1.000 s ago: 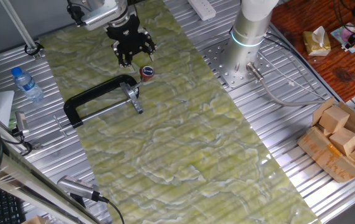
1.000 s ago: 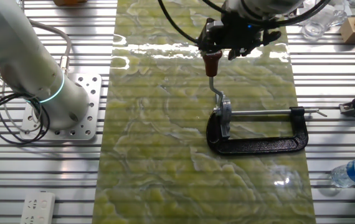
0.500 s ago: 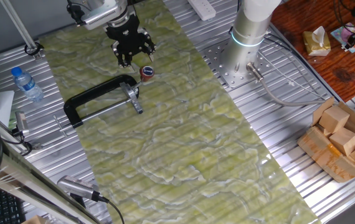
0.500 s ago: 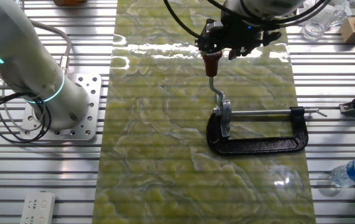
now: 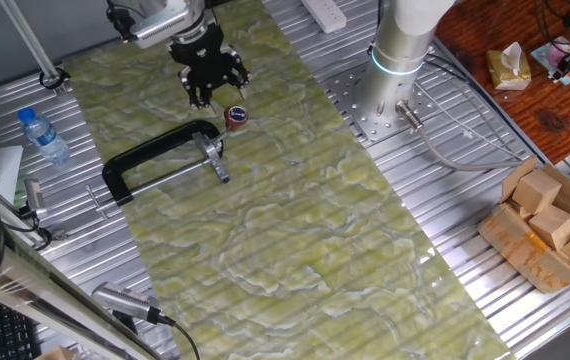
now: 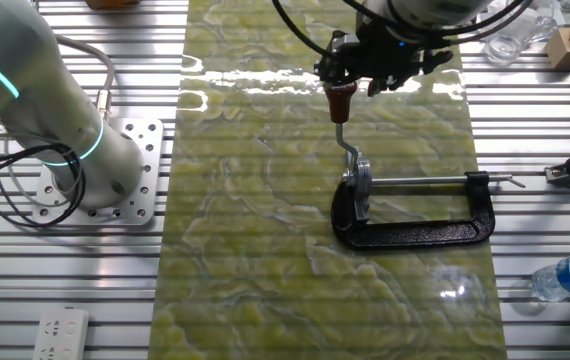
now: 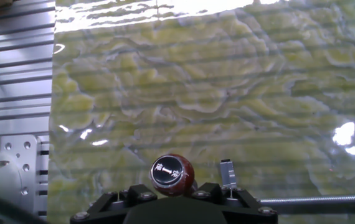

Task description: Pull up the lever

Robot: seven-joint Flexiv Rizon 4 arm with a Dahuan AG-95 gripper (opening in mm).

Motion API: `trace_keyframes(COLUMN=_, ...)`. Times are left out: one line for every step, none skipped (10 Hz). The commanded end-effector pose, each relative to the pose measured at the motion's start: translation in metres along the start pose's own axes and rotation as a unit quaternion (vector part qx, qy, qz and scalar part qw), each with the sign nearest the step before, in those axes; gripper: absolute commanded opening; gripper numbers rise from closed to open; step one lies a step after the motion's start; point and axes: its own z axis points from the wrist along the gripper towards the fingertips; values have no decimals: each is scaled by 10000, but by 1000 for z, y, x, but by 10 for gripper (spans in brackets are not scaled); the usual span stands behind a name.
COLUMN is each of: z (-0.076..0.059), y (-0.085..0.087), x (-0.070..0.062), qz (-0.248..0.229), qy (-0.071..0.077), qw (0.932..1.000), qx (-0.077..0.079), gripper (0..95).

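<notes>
The black two-finger gripper (image 5: 212, 92) hangs fingers-down just behind the lever's knob; its fingers are apart. In the hand view the knob sits right at the gripper body (image 7: 176, 208). The lever (image 6: 344, 125), a thin silver rod with a red-brown round knob, stands tilted up from the end opposite the screw handle of the black C-shaped metal clamp (image 5: 155, 165), lying flat on the green marbled mat (image 5: 295, 200). The arm rises away behind the gripper.

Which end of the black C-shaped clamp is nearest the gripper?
The end carrying the silver lever with the red-brown knob: the black two-finger gripper hangs just beyond that knob. The black clamp's opposite end, with the screw's handle, lies far off toward the clear plastic bottle.
</notes>
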Motion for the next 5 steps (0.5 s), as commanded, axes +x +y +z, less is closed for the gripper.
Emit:
trace_keyframes(z=2, y=-13, x=-107, qz=2216, qy=336, qw=9742, qx=284, gripper=0)
trace_keyframes(z=1, y=-11, x=-109, qz=2155, qy=426, qw=9750, qx=320, gripper=0)
trace_keyframes(z=0, y=-11, x=-109, qz=2162, qy=423, qw=9749, qx=321, gripper=0)
trace_keyframes(z=1, y=-11, x=-110, qz=2194, qy=409, qw=9742, qx=321, gripper=0)
trace_keyframes(z=4, y=-11, x=-113, qz=2219, qy=412, qw=9736, qx=340, gripper=0)
